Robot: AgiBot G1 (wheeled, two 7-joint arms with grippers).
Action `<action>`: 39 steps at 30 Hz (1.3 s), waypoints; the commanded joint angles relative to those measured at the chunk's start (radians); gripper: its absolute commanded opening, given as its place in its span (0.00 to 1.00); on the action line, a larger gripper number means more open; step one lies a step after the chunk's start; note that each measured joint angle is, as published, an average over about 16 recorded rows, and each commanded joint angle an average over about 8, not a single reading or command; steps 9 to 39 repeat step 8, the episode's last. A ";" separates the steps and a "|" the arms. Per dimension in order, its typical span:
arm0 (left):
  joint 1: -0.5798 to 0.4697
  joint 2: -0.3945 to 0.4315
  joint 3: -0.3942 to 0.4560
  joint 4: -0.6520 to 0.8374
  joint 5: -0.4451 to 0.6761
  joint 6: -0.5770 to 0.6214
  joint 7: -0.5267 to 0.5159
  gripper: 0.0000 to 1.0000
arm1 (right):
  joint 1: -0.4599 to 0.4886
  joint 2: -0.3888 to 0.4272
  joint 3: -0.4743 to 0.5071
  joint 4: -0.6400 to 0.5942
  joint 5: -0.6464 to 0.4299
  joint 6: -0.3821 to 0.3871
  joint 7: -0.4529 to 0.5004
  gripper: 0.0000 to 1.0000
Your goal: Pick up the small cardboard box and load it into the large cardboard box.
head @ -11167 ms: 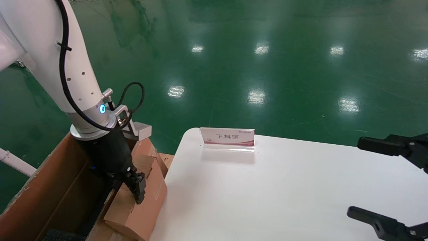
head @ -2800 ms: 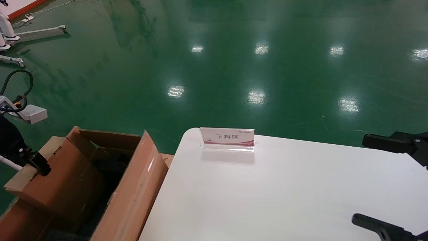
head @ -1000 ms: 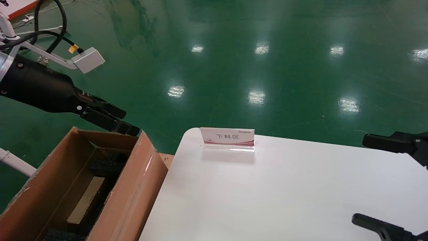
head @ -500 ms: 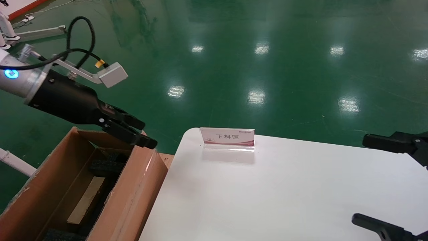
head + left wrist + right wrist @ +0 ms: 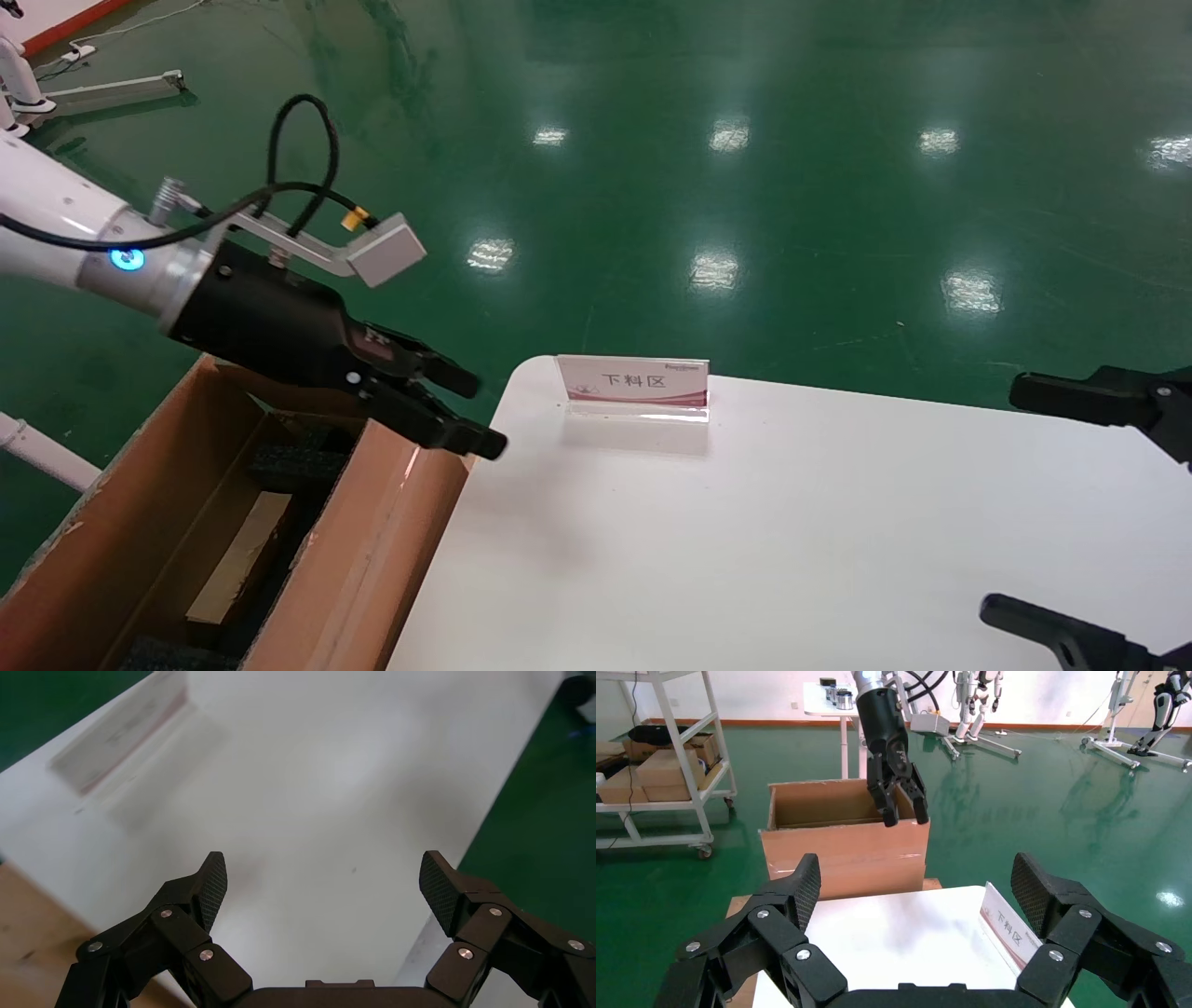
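Since half a second ago the left end effector (image 5: 466, 415) has travelled further from above the large box (image 5: 368, 550) toward the desk (image 5: 792, 540), and now hangs over the box's desk-side flap and the desk's near corner, fingers spread and holding nothing. A second ago it was still over the far end wall of the box. Its wrist view confirms the wide gap between its textured pads (image 5: 212, 885), with white desk under them and the sign (image 5: 119, 734) beyond.

Inside the large box, the small box (image 5: 240, 557) lies flat on the bottom, between a black foam pad (image 5: 296, 463) toward the far end and another foam pad (image 5: 177, 654) at the near end. A shiny tape strip runs along the flap next to the desk.

At the desk's other side the right end effector (image 5: 1099, 513) hovers with its fingers wide apart, gripping nothing. From its wrist view the large box (image 5: 842, 846) stands beyond the desk edge (image 5: 877, 931), with the left end effector (image 5: 904, 815) above its rim
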State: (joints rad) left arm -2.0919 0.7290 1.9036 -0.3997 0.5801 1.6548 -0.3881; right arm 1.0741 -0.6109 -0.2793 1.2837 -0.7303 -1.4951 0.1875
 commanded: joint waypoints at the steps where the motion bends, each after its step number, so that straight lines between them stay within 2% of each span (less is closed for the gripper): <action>1: 0.020 -0.002 -0.032 -0.017 0.003 -0.003 0.004 1.00 | 0.000 0.000 0.000 0.000 0.000 0.000 0.000 1.00; 8: 0.082 -0.009 -0.130 -0.071 0.012 -0.013 0.016 1.00 | 0.000 0.000 0.000 0.000 0.000 0.000 0.000 1.00; 39: 0.082 -0.009 -0.130 -0.071 0.012 -0.013 0.016 1.00 | 0.000 0.000 0.000 0.000 0.000 0.000 0.000 1.00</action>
